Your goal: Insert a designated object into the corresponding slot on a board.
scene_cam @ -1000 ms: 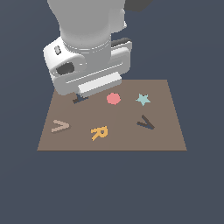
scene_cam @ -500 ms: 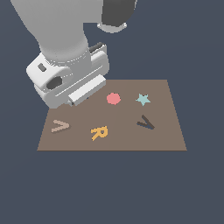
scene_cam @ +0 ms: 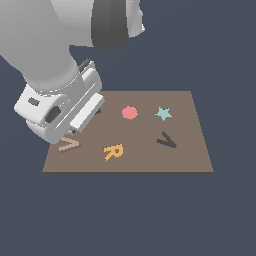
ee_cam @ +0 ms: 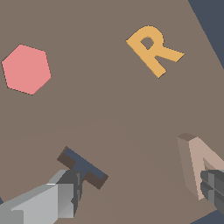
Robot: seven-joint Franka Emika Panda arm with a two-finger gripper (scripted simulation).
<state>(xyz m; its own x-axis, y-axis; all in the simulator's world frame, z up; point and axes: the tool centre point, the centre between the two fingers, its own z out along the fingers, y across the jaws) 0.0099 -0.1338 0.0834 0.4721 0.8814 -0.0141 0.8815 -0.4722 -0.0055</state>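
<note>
1. The brown board (scene_cam: 150, 160) is seen lying flat on a dark ground, with bare dark floor on all sides of it in the exterior view.
2. The tan V piece (scene_cam: 68, 145) is found near the board's corner at the exterior view's left, close to the near edge, partly overhung by the arm's wrist.
3. The gripper (ee_cam: 140, 192) is seen with its fingers (ee_cam: 52, 201) set wide apart, nothing pinched; one finger lies over the dark T-shaped mark (ee_cam: 83, 167), the other overlaps the tan V piece's far arm.
4. The dark V-shaped slot (scene_cam: 166, 140) is placed toward the exterior view's right, well apart from the tan piece.
5. Between them the orange R (scene_cam: 113, 151) is set; the pink hexagon (scene_cam: 130, 113) and teal star (scene_cam: 163, 113) lie farther back, with bare board around each.
</note>
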